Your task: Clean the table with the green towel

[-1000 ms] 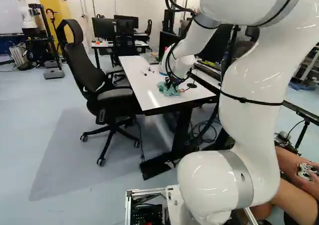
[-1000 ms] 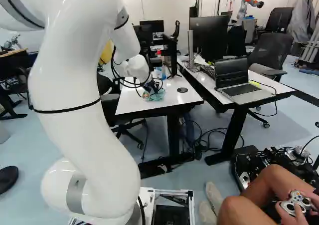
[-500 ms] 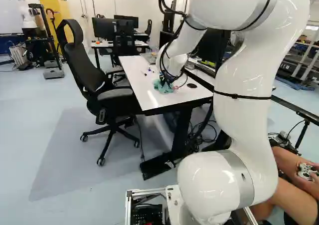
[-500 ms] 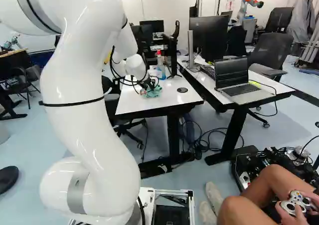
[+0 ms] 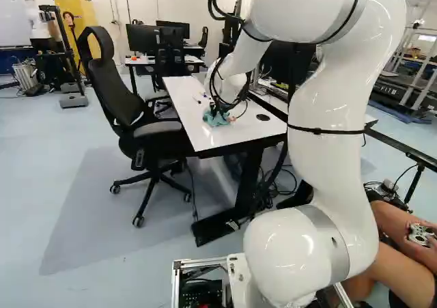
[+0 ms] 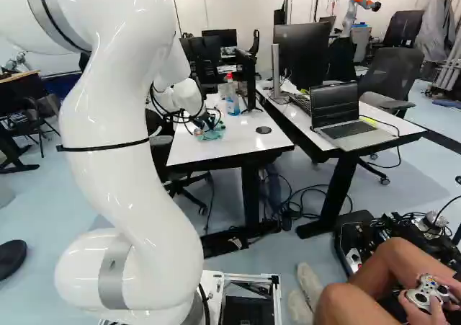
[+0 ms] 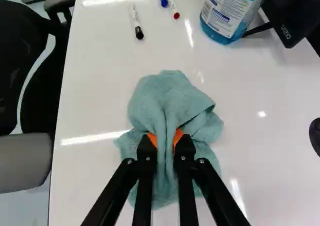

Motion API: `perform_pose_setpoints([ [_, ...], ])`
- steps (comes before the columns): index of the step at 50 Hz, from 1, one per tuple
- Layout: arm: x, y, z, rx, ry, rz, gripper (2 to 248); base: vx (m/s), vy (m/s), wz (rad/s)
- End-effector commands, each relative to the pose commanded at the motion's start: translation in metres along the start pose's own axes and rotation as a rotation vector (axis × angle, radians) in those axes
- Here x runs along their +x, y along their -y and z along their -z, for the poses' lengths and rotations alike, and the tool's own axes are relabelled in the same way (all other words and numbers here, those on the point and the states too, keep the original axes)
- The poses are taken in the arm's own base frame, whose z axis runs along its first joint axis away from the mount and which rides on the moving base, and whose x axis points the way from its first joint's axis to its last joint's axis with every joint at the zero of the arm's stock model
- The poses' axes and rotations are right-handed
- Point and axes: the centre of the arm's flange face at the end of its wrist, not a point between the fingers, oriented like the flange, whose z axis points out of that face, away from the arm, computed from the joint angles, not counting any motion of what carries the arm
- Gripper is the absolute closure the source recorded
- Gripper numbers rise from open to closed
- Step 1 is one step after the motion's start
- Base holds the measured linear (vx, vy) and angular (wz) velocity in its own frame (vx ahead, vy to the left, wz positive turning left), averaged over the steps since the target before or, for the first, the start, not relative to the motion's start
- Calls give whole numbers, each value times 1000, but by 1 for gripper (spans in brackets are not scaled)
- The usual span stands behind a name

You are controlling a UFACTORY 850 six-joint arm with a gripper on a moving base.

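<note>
On the table (image 5: 213,139), claw (image 5: 218,108) clamped on towel (image 7: 167,93), bottle (image 7: 226,11) and markers (image 7: 136,23) ahead, chair (image 5: 113,82) alongside

Counter (image 5: 186,103): chair (image 5: 109,82) at left in left base view. On counter: towel (image 7: 165,93), in end effector (image 5: 217,110); beyond, markers (image 7: 136,23), bottle (image 7: 225,13). Right of counter: desk (image 6: 409,131), bearing laptop (image 6: 335,107).

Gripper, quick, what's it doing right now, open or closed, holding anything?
Gripper: closed on the green towel, cloth pinched between both fingers.
</note>
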Motion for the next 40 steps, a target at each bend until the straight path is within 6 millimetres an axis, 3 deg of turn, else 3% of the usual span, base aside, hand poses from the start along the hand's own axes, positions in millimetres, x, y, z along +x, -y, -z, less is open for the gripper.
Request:
perform_pose_setpoints([
  [18, -14, 23, 13, 26, 10, 31, 200, 0, 0, 0],
  [40, -45, 22, 42, 28, 31, 34, 200, 0, 0, 0],
])
